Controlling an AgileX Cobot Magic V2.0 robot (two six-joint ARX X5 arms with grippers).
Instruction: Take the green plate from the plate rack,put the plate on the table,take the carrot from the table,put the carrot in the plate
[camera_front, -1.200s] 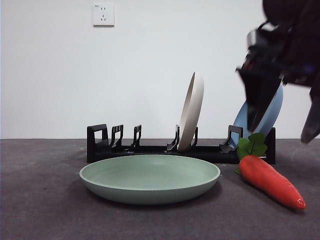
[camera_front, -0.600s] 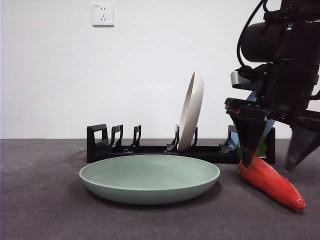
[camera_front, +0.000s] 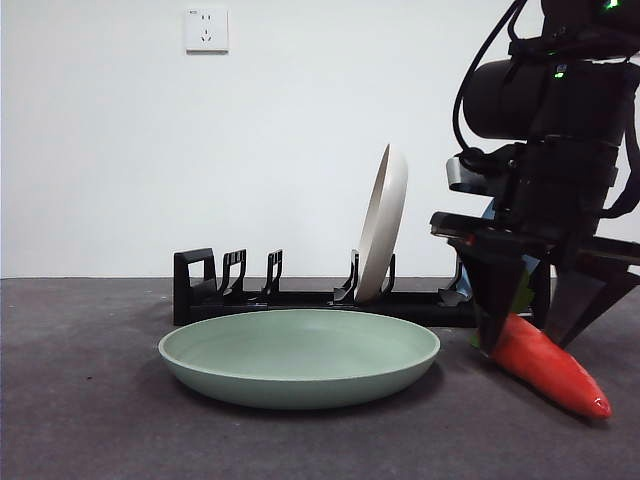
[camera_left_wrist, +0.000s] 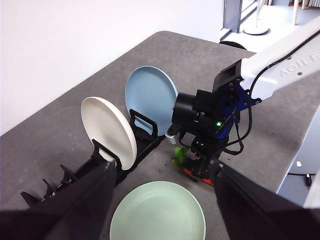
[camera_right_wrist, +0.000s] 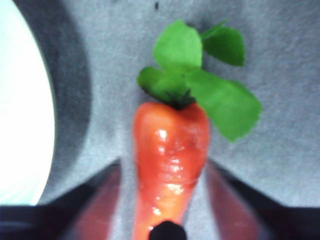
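Observation:
The pale green plate (camera_front: 300, 355) (camera_left_wrist: 157, 212) lies flat on the grey table (camera_front: 90, 420), in front of the black plate rack (camera_front: 260, 296). Right of it lies the orange carrot (camera_front: 548, 372) (camera_right_wrist: 170, 155), leaves toward the rack. My right gripper (camera_front: 522, 342) (camera_right_wrist: 167, 212) is low over the carrot's thick end, open, with one jaw on each side and a small gap to each. My left gripper (camera_left_wrist: 162, 215) hangs high above the scene, open and holding nothing; it is out of the front view.
A cream-white plate (camera_front: 385, 225) (camera_left_wrist: 110, 125) stands upright in the rack. A light blue plate (camera_left_wrist: 150, 97) stands in the rack's right end, mostly hidden by the right arm in the front view. The table's edge (camera_left_wrist: 300, 125) lies beyond the right arm.
The right arm has come down from the upper right onto the carrot, its open jaws now straddling the thick end. The plate and carrot have not moved.

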